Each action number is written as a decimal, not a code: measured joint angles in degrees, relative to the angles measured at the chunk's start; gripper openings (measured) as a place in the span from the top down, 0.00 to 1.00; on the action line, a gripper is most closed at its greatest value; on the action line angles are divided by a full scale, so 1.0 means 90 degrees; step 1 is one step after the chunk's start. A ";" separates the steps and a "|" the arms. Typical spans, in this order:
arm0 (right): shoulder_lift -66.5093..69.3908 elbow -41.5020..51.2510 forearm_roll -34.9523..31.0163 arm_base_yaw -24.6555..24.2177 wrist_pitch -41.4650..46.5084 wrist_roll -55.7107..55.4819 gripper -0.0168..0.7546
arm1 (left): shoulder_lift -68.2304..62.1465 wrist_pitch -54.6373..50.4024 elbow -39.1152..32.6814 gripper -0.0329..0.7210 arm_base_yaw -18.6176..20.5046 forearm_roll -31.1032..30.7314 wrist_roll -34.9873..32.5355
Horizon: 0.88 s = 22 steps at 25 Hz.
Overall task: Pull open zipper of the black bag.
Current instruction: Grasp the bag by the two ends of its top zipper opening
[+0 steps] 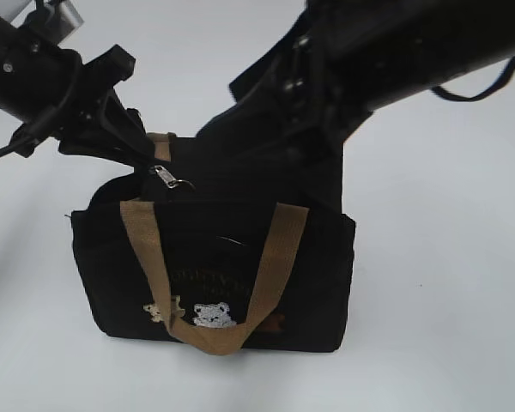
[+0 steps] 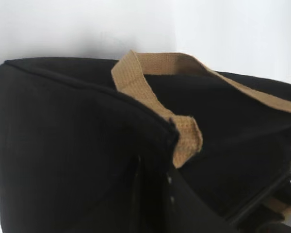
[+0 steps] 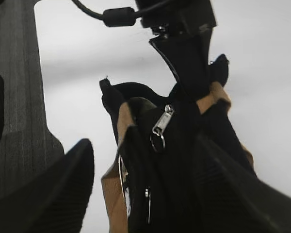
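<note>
Right gripper [image 1: 313,184] tips hidden behind black bag [image 1: 215,275].

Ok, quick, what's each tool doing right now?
Left tool: seems closed on the black bag, at its end fabric.
Right tool: open, straddling the bag's top, holding nothing.

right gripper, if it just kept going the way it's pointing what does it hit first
Most likely the top of the black fabric bag. The right gripper has its open jaws either side of the bag's top edge, where the small silver metal zipper pull tab sits ahead of them. Depth is unclear, so fabric or tab could come first.
</note>
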State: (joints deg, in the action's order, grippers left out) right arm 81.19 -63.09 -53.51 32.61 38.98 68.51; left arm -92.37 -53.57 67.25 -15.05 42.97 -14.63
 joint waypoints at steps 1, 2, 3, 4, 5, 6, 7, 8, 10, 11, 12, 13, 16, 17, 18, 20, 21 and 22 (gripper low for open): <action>0.0198 -0.0095 0.0028 0.0105 -0.0066 0.0049 0.35 | 0.0060 -0.0022 0.0000 0.92 0.0000 -0.0014 0.0000; 0.0389 -0.0190 0.0077 0.0201 -0.0121 0.0068 0.36 | 0.0120 -0.0048 0.0000 0.92 0.0000 -0.0038 0.0000; 0.0572 -0.0281 0.0116 0.0267 -0.0159 0.0084 0.37 | 0.0167 -0.0063 0.0000 0.92 0.0000 -0.0038 0.0000; 0.0715 -0.0353 0.0140 0.0297 -0.0196 0.0099 0.38 | 0.0189 -0.0086 0.0000 0.92 0.0000 -0.0053 0.0000; 0.0873 -0.0431 0.0153 0.0312 -0.0203 0.0106 0.40 | 0.0210 -0.0086 0.0000 0.92 0.0000 -0.0058 0.0000; 0.1013 -0.0495 0.0178 0.0312 -0.0214 0.0113 0.42 | 0.0209 -0.0086 0.0000 0.92 0.0000 -0.0058 0.0000; 0.1117 -0.0538 0.0187 0.0312 -0.0220 0.0113 0.43 | 0.0209 -0.0086 0.0000 0.92 0.0000 -0.0060 0.0000; 0.1225 -0.0572 0.0200 0.0312 -0.0227 0.0113 0.46 | 0.0209 -0.0086 0.0000 0.92 0.0000 -0.0065 0.0000; 0.1388 -0.0628 0.0208 0.0312 -0.0243 0.0127 0.49 | 0.0209 -0.0086 0.0000 0.92 0.0000 -0.0065 0.0000; 0.1434 -0.0628 0.0224 0.0312 -0.0248 0.0131 0.50 | 0.0209 -0.0092 0.0000 0.92 0.0000 -0.0067 0.0000; 0.1472 -0.0628 0.0237 0.0312 -0.0248 0.0131 0.51 | 0.0209 -0.0092 0.0000 0.92 0.0000 -0.0067 0.0000; 0.1508 -0.0628 0.0253 0.0312 -0.0255 0.0141 0.51 | 0.0209 -0.0092 0.0000 0.92 0.0000 -0.0067 0.0000; 0.1607 -0.0628 0.0324 0.0312 -0.0282 0.0141 0.51 | 0.0217 -0.0092 0.0000 0.92 0.0000 -0.0073 0.0000; 0.1643 -0.0628 0.0368 0.0312 -0.0313 0.0141 0.51 | 0.0217 -0.0092 0.0000 0.92 0.0000 -0.0073 0.0000; 0.1670 -0.0628 0.0411 0.0312 -0.0371 0.0141 0.51 | 0.0217 -0.0092 0.0000 0.92 0.0000 -0.0073 0.0000; 0.1737 -0.0628 0.0454 0.0312 -0.0480 0.0141 0.52 | 0.0217 -0.0092 0.0000 0.92 0.0000 -0.0073 0.0000; 0.1763 -0.0628 0.0461 0.0312 -0.0522 0.0141 0.52 | 0.0217 -0.0092 0.0000 0.92 0.0000 -0.0073 0.0000; 0.1790 -0.0628 0.0466 0.0312 -0.0551 0.0141 0.53 | 0.0217 -0.0092 0.0000 0.92 0.0000 -0.0075 0.0000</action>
State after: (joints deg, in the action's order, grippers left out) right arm 97.31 -68.74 -49.32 35.42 34.02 69.78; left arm -90.42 -54.40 67.25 -15.05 42.30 -14.63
